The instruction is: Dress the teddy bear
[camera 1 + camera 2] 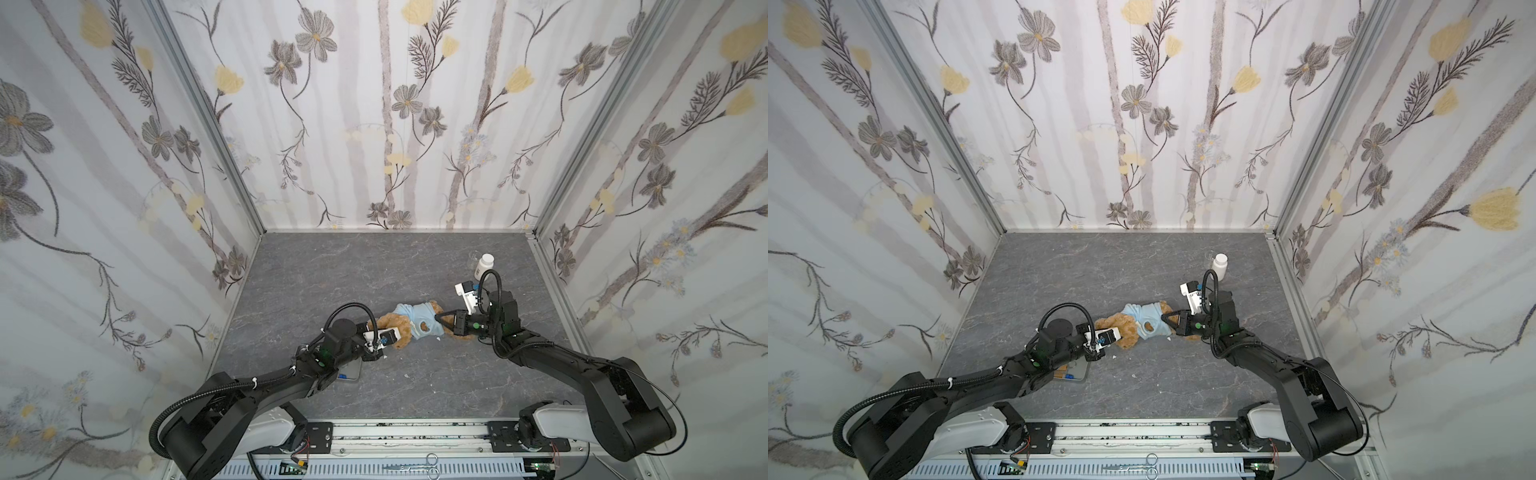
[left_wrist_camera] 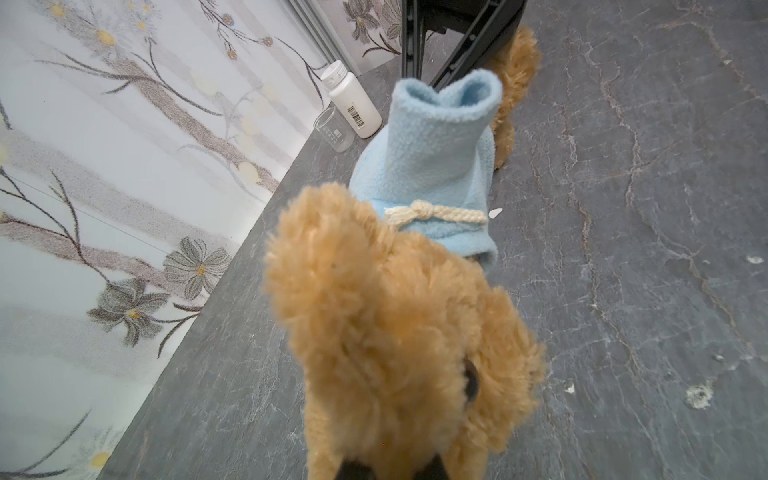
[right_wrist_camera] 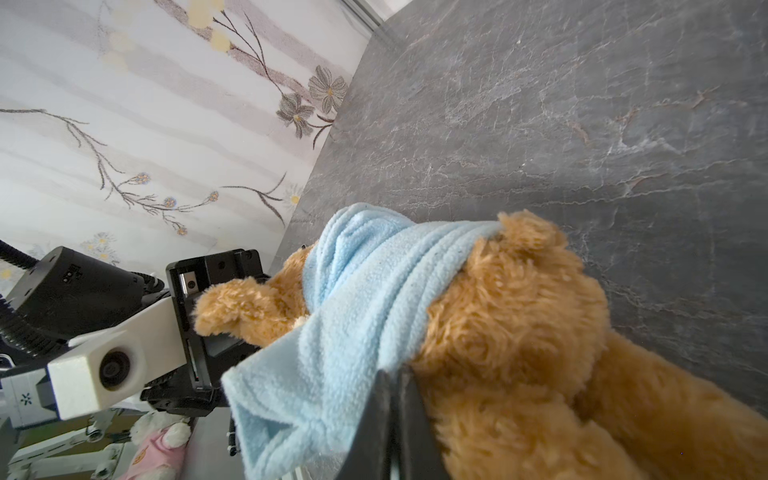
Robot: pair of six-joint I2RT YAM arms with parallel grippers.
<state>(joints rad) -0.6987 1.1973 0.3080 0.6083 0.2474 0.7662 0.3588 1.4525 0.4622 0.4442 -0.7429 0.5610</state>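
The golden-brown teddy bear (image 1: pixel 390 330) (image 1: pixel 1125 328) lies on its side mid-table. A light blue shirt (image 1: pixel 417 320) (image 2: pixel 428 166) with a cream cord is bunched around its middle. My left gripper (image 1: pixel 397 337) (image 2: pixel 392 473) is shut on the bear's fur at its left end. The bear (image 2: pixel 395 332) fills the left wrist view. My right gripper (image 1: pixel 437 318) (image 3: pixel 395 374) is shut on the shirt's right edge, against the fur (image 3: pixel 519 332). The cloth (image 3: pixel 353 299) draws up to its tips. Brown fur shows on both sides of the shirt.
A white bottle (image 1: pixel 483 266) (image 2: pixel 353 99) and a small glass beaker (image 2: pixel 333 133) stand at the back right near the wall. A flat tray (image 1: pixel 1075 370) lies under my left arm. Scissors (image 1: pixel 415 467) rest on the front rail. Flowered walls close three sides.
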